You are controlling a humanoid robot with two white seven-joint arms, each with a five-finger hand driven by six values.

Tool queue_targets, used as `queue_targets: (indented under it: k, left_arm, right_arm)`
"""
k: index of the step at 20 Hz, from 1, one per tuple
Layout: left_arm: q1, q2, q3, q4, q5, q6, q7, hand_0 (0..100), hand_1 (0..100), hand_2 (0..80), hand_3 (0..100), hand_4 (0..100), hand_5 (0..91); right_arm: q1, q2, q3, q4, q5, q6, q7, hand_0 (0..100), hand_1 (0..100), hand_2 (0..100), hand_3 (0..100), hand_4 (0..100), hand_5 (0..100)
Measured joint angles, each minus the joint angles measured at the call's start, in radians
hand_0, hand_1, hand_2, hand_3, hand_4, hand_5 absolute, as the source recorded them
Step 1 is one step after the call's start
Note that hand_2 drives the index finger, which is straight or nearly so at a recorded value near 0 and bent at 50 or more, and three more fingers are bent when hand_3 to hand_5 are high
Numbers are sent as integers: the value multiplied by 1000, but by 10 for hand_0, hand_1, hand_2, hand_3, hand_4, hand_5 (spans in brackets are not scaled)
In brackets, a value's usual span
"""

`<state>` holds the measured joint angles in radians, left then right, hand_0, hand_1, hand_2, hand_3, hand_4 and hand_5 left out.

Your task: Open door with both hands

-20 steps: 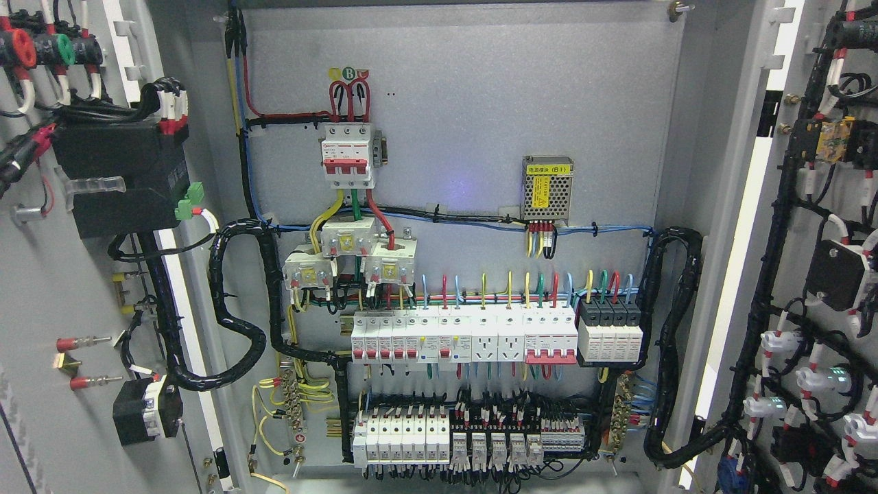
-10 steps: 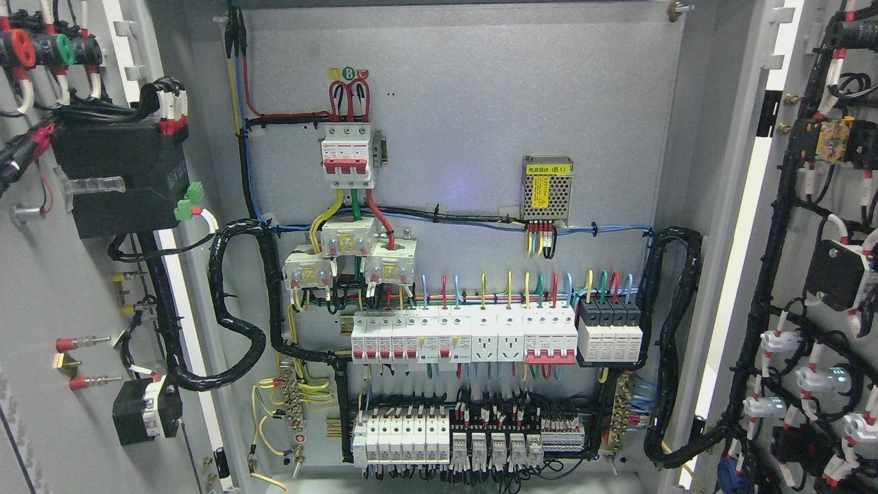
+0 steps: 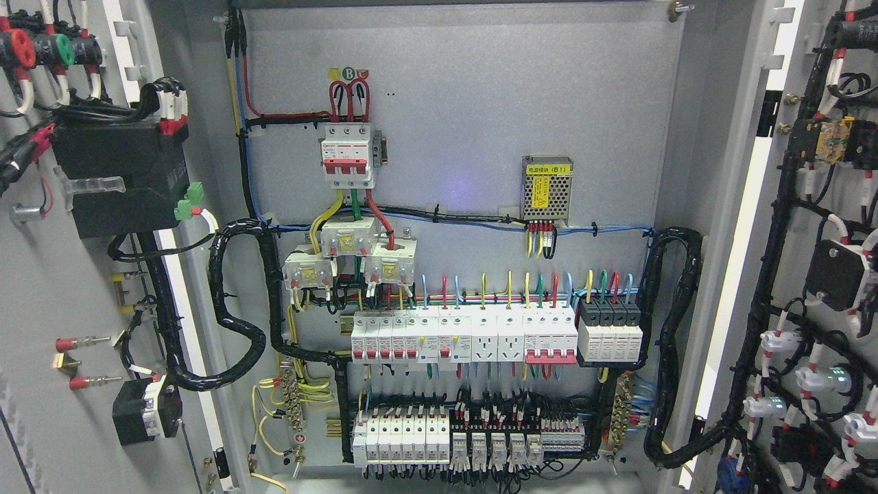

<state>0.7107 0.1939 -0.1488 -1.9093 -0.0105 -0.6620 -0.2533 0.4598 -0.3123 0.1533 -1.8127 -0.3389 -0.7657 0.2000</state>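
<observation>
Both cabinet doors stand swung wide. The left door fills the left edge of the view, inner face showing, with a black box and cable bundle mounted on it. The right door fills the right edge, likewise turned inside-out and laced with wiring and small white fittings. Between them the back panel is fully exposed: a red-handled breaker near the top, a small mesh-cased power supply to its right, and rows of breakers and relays lower down. Neither hand nor arm is in view, so whether the fingers are spread or curled cannot be told. Judging by how the doors lie, the opening looks done, with nothing evident left to pull.
</observation>
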Motion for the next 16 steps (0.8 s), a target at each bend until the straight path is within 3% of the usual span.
queue_targets:
  k: [8,16]
  left_arm:
    - [-73,4,71,-54,125,-9,0,0,0,0,0,42,0]
    - [-159,7,111,-87,189,-12,0,0,0,0,0,42,0]
  right_arm:
    - [5,-13,-34,-75,0,-14,-6,0,0,0,0,0,0]
    - [3,-31,-62,-136,1,-20,-8,0,0,0,0,0,0]
